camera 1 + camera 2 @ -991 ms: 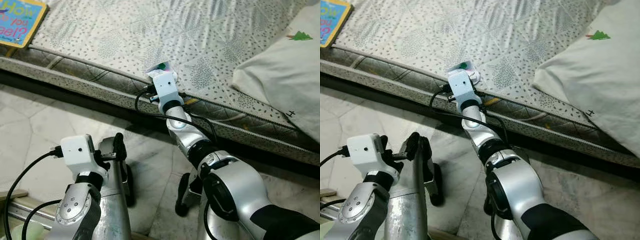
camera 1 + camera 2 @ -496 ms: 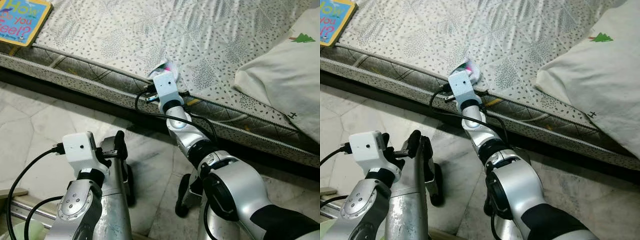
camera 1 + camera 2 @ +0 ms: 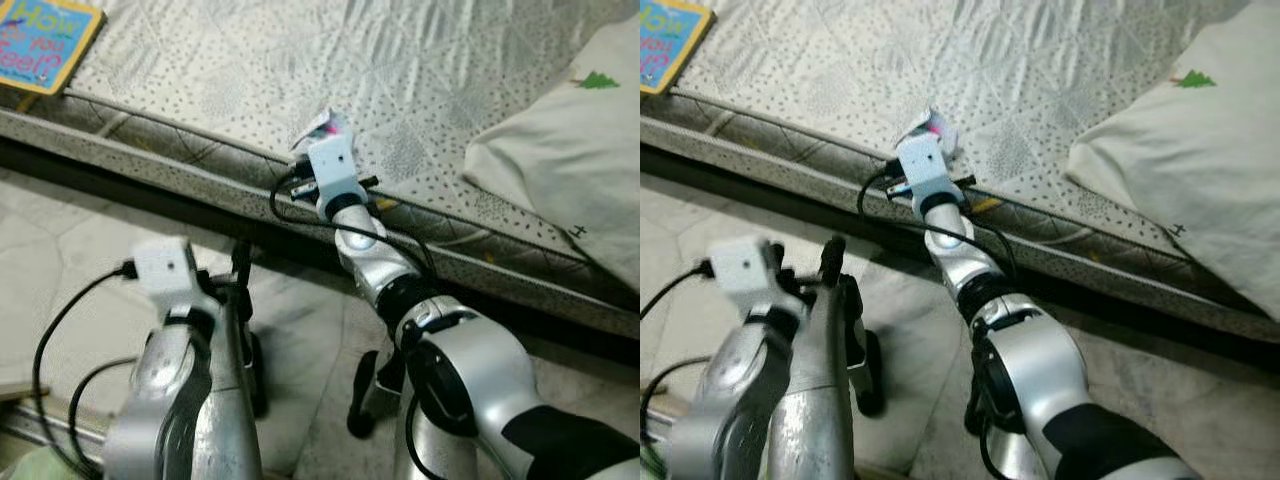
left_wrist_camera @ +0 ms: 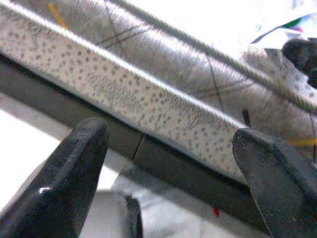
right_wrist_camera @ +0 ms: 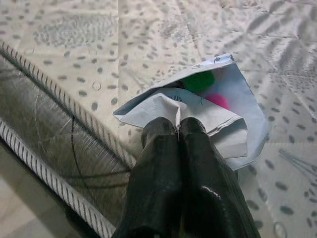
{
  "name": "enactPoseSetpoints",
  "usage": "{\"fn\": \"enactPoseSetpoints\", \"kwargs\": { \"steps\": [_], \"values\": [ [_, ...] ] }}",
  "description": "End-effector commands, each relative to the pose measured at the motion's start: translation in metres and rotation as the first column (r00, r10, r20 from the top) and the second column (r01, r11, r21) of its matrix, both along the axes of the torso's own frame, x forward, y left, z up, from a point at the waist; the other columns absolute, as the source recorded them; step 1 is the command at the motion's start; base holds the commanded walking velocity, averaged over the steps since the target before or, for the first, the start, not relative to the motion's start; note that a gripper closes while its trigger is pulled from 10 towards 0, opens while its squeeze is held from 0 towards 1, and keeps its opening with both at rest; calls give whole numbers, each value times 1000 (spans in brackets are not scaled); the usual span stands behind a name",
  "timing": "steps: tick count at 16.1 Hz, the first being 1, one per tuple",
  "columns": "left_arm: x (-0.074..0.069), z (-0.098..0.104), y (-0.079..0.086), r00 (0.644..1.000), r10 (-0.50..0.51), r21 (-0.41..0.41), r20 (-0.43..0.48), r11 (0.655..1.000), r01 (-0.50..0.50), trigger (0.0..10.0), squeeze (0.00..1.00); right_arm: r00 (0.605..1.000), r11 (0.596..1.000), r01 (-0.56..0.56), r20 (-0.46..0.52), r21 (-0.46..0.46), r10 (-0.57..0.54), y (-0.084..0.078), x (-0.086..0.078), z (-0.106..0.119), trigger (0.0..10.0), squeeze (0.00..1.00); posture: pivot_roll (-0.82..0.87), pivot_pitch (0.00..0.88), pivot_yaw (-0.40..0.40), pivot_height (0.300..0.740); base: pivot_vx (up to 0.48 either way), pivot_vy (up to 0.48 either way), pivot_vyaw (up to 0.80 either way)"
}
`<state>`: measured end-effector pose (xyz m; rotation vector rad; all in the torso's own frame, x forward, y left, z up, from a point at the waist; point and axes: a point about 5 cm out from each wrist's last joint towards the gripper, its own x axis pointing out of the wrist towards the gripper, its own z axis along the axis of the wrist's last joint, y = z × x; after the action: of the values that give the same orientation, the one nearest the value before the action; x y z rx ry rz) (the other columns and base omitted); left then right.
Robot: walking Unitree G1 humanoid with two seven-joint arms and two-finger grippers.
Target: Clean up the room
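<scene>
Since earlier: wrapper (image 5: 198,106) edge raised off bed (image 3: 200,60). Right claw (image 5: 179,130) pinched on wrapper; left claw (image 4: 168,173) open. Advice: lift straight, grip firm.

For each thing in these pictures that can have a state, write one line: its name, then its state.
right gripper: shut, pinching the paper at the mattress edge.
paper: crumpled, lying on the mattress, held between the fingers.
left gripper: open, holding nothing, low in front of the mattress side.
book: closed, flat on the mattress near its edge.
pillow: lying on the mattress, untouched.
mattress: bare, covered with a dotted pattern.
</scene>
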<state>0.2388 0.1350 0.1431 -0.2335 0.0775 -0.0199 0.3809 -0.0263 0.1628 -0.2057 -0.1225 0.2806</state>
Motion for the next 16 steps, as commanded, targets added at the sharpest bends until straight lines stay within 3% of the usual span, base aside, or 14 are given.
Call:
{"fn": "enactPoseSetpoints", "kwargs": {
  "steps": [1, 5, 7, 8, 10, 11, 12, 16],
  "values": [
    [2, -8, 2, 1000, 20, -3, -17, 1000, -20, 10000, 0, 999, 999, 0, -36, 42, 2, -12, -1, -10, 0, 0, 220, 207, -63, 538, 0, 0, 0],
    [30, -14, 10, 999, 29, 18, 18, 999, -29, 10000, 0, 995, 993, -15, -93, 121, 27, -56, -16, -48, 0, 0, 127, 67, -60, 538, 0, 0, 0],
    [35, -16, 12, 999, 11, 51, 30, 999, -13, 10000, 0, 997, 990, -20, -74, 138, 30, -65, -26, -56, 0, 0, 110, 40, -52, 538, 0, 0, 0],
    [44, -21, 18, 999, 1, 77, 32, 997, -4, 10000, 0, 998, 986, -11, -66, 168, 23, -73, -32, -58, 0, 0, 77, 0, -30, 538, 0, 0, 0],
    [50, -20, 20, 999, -14, 96, 51, 995, 9, 10000, 0, 998, 976, -19, -47, 219, 30, -81, -45, -58, 196, 0, 64, 0, -15, 538, 0, 0, 0],
    [58, -19, 21, 998, -20, 101, 66, 995, 13, 10000, 0, 998, 972, -44, -25, 231, 51, -81, -51, -56, 10000, 0, 56, 0, 1, 538, 0, 0, 0],
    [64, -15, 19, 996, -28, 96, 86, 995, 20, 10000, 0, 997, 965, -75, 16, 253, 74, -82, -59, -52, 10000, 0, 52, 0, 10, 538, 0, 0, 0],
    [73, -13, 12, 991, -60, 98, 118, 994, 49, 10000, 0, 995, 950, -95, 47, 299, 85, -78, -49, -32, 10000, 0, 51, 0, 19, 583, 0, 0, 0]
  ]
}}
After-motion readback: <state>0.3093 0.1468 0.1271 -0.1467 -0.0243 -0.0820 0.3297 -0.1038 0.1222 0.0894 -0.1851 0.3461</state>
